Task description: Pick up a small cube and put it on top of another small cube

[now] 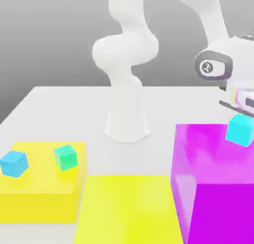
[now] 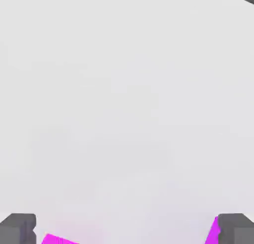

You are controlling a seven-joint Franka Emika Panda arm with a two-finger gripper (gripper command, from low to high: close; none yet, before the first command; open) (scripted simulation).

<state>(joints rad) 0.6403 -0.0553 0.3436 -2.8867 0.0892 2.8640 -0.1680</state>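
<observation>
— Fingers (image 2: 20,229) spread wide on that gripper (image 1: 241,103), nothing between them.
— What's beneath it?
— One cyan cube (image 1: 240,129), tilted, just under the gripper, atop the single large magenta block (image 1: 213,183) near its back edge.
— And the small pink cube?
— Can't tell where it lies.
— Others?
— A second cyan cube (image 1: 14,163) and one green cube (image 1: 65,156), apart, on the raised yellow slab (image 1: 42,198). A second, flat yellow slab (image 1: 129,208) lies between the slab and the block. Bare table (image 1: 59,109) stretches around the arm's base (image 1: 127,126).

White table (image 1: 59,104), coloured blocks (image 1: 129,208)
</observation>
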